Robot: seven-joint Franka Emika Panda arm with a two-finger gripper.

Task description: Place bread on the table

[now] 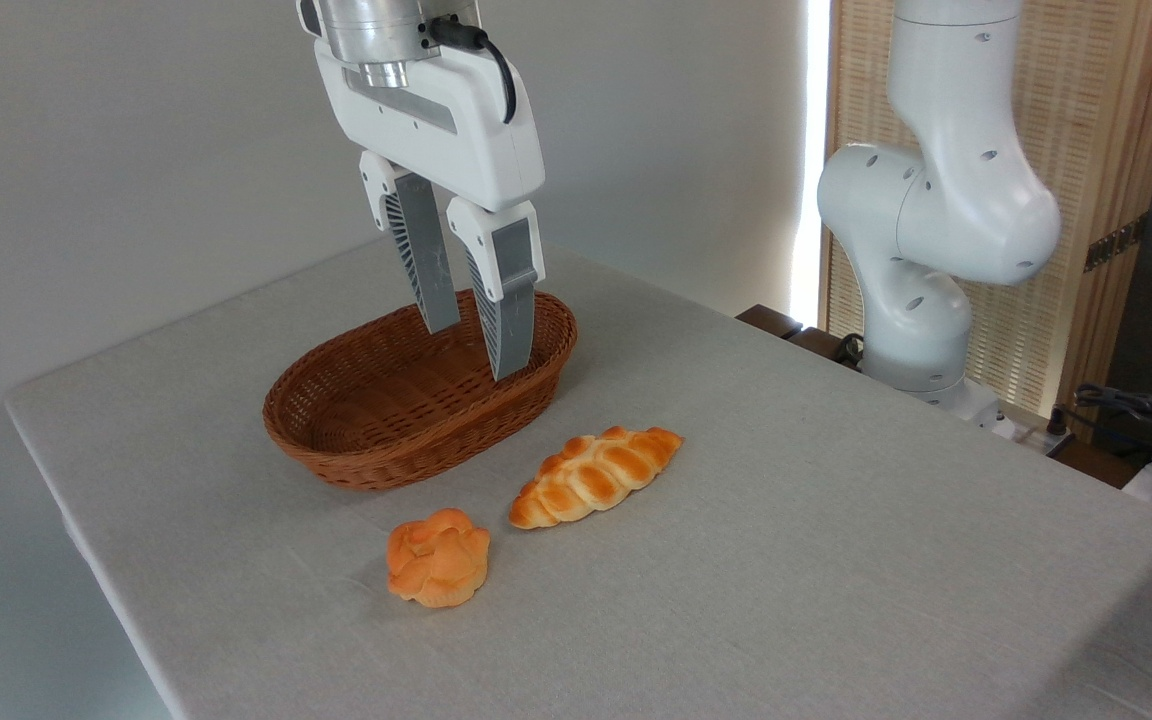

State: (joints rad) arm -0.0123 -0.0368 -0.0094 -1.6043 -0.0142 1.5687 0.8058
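The bread [596,476], a braided golden-orange loaf with paler seams and pointed ends, lay flat on the table [836,560], on the bare grey cloth just in front of and to the right of the wicker basket [336,440]. It sat at a slant, its left tip nearer the camera and its right tip farther back, and it touched neither the basket nor anything else. Near its left tip, a little closer to the camera, a small round knotted bun [438,557] rested on the cloth, apart from the loaf by a narrow gap.

The brown oval basket stood behind both pieces, and nothing showed inside it. Above its right half hung the gripper [476,350], pointing downward, its 2 grey fingers [421,260] fully parted with nothing between them; the tips appeared in front of the basket's far wall. The white arm's base [921,300] rose at the table's far right edge, before a slatted wooden screen [1086,150].
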